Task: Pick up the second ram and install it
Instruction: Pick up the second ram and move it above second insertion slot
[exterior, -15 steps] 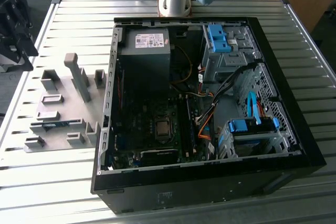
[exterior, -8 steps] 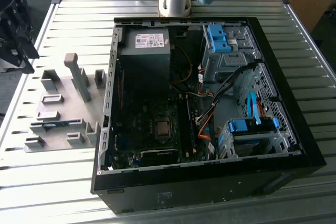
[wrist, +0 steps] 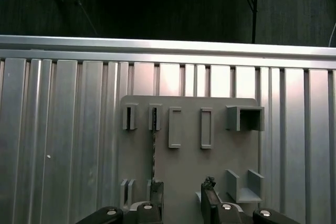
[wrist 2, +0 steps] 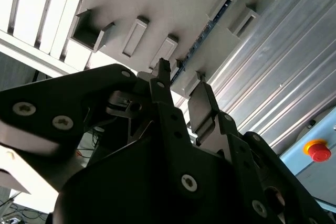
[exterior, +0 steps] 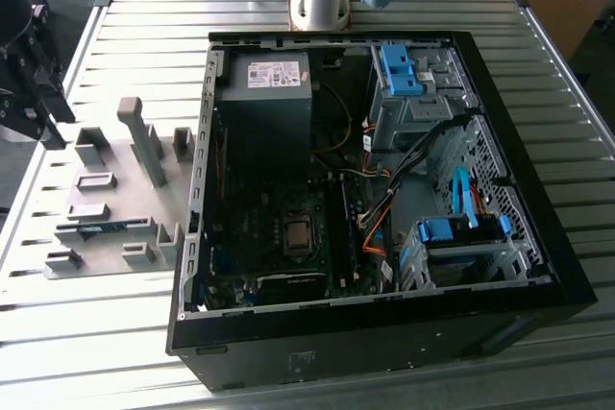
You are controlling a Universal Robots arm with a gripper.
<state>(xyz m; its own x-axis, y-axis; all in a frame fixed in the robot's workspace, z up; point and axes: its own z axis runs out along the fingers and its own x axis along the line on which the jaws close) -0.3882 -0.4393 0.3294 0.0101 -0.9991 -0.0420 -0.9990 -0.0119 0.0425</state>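
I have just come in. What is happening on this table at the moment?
One robot arm holds its black gripper open above a grey plastic holder plate on the ribbed metal table. The thin blue-green memory strip, the second ram, sits in the plate's holders, close to the fingers and not yet gripped. At the exterior view's right of the plate lies the open black computer case, its dark motherboard exposed.

Harsh, uneven light bleaches my ribbed metal table (exterior: 115,352) at the exterior view's left, the open computer case (exterior: 384,352) is murky inside, and in the second wrist view my gripper (wrist 2: 181,85) looms as a dark, underlit mass against glaring table ribs.
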